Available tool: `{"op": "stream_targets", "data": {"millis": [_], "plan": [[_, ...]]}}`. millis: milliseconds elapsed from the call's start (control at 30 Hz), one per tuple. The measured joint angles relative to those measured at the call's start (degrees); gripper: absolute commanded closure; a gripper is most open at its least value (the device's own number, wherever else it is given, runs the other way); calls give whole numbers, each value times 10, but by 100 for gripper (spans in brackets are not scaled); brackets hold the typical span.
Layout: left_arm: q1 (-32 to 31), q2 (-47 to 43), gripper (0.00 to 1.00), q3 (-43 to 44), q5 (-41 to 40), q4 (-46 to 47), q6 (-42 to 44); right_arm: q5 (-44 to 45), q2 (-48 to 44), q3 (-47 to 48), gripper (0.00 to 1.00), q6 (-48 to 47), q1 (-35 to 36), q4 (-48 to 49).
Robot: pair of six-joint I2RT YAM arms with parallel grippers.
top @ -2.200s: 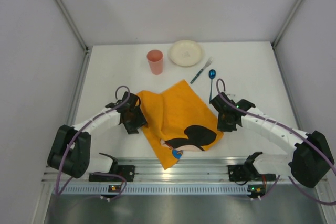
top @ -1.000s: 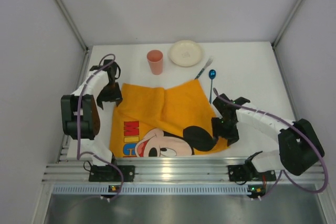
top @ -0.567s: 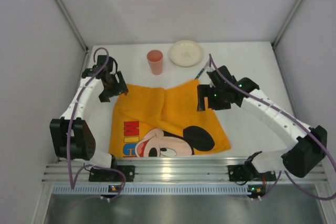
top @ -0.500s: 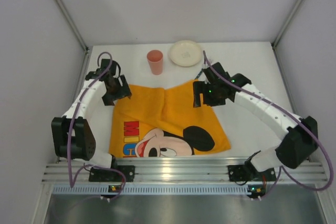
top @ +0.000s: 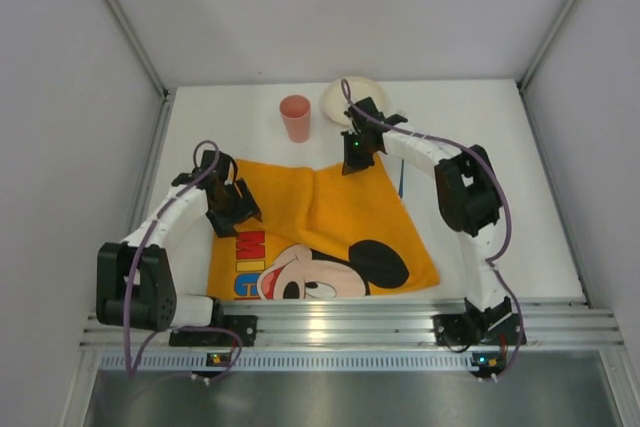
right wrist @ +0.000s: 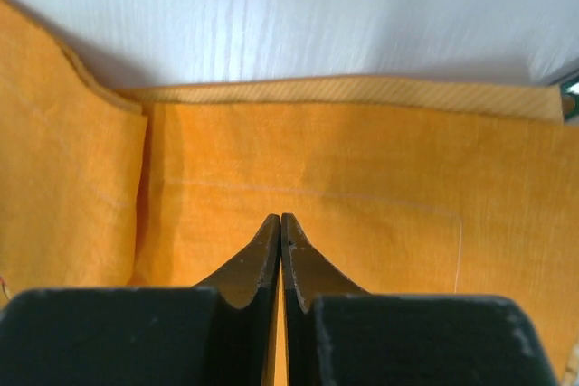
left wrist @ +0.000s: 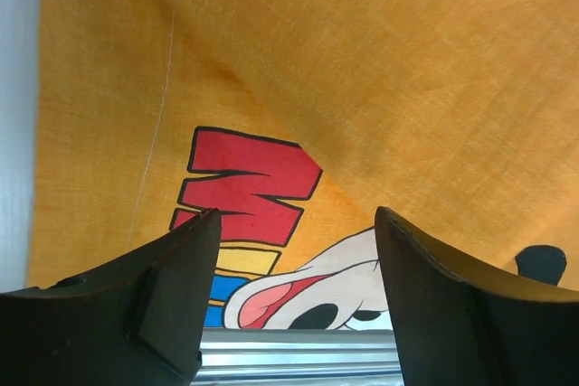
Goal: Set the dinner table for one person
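The dinner table [top: 500,147] is a plain white top, and an orange cartoon-mouse mat [top: 320,217] lies partly folded over on it. My left gripper [top: 232,219] hangs open over the mat's left part. In the left wrist view its fingers [left wrist: 172,287] frame the red letters, and the gripper [left wrist: 294,223] has nothing between its fingers. My right gripper [top: 352,159] is at the mat's far edge. The right wrist view shows that gripper [right wrist: 280,220] shut just above the orange cloth [right wrist: 362,187], tips together, with bare white table [right wrist: 317,6] beyond the hem.
A pink cup [top: 295,117] stands behind the mat. A cream plate [top: 365,89] sits at the back, partly covered by my right arm. A blue spoon [top: 401,182] lies beside the mat's right edge. An aluminium rail [top: 330,322] runs along the near edge.
The folded mat has been partly pulled out. My right gripper went from the mat's near right corner to its far edge and shut. My left gripper rose along the left edge.
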Motion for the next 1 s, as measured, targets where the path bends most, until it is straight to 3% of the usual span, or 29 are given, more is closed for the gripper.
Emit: {"op": "stream_targets", "data": {"millis": [267,633,1000], "plan": [[-1,50,27,-58,11,56,-26,-11,49,6,100,3,-36,17],[3,118,23,-14,-5,33,-33,-22,28,-37,100,13,-132,53],[123,120,21,8,-132,-22,24,-19,29,-35,100,16,-156,54]]}}
